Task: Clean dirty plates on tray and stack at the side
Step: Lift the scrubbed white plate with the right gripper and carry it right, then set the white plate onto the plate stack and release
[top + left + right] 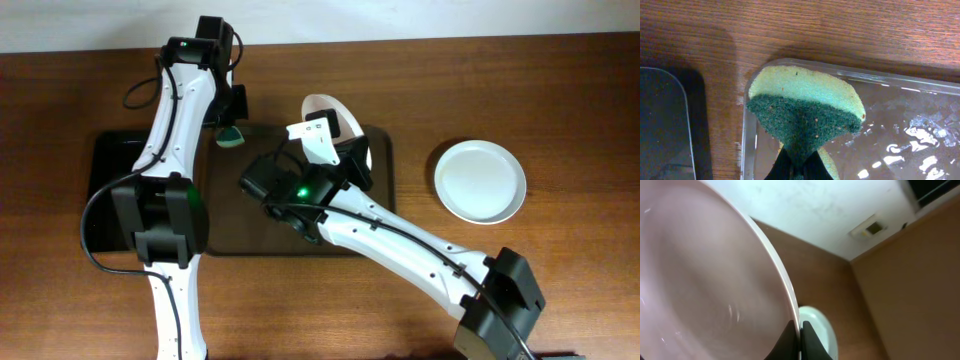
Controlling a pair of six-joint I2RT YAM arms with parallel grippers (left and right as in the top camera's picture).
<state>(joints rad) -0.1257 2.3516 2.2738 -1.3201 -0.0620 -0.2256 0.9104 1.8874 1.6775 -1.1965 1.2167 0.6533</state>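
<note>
My right gripper [343, 135] is shut on the rim of a white plate [322, 106] and holds it tilted on edge over the far side of the dark brown tray [235, 235]. In the right wrist view the jaws [800, 330] pinch that plate's rim [700, 280]. A second plate [480, 180] lies flat on the table to the right of the tray and also shows in the right wrist view [821, 327]. My left gripper [232, 127] is shut on a green and yellow sponge [231, 138] at the tray's far left corner; the left wrist view shows the jaws [800, 167], sponge [805, 100] and tray [890, 125]. A third plate is not clearly visible.
A smaller black tray [108, 160] lies left of the brown tray and also shows in the left wrist view [660, 125]. My right arm crosses over the brown tray. Bare wooden table surrounds the plate on the right.
</note>
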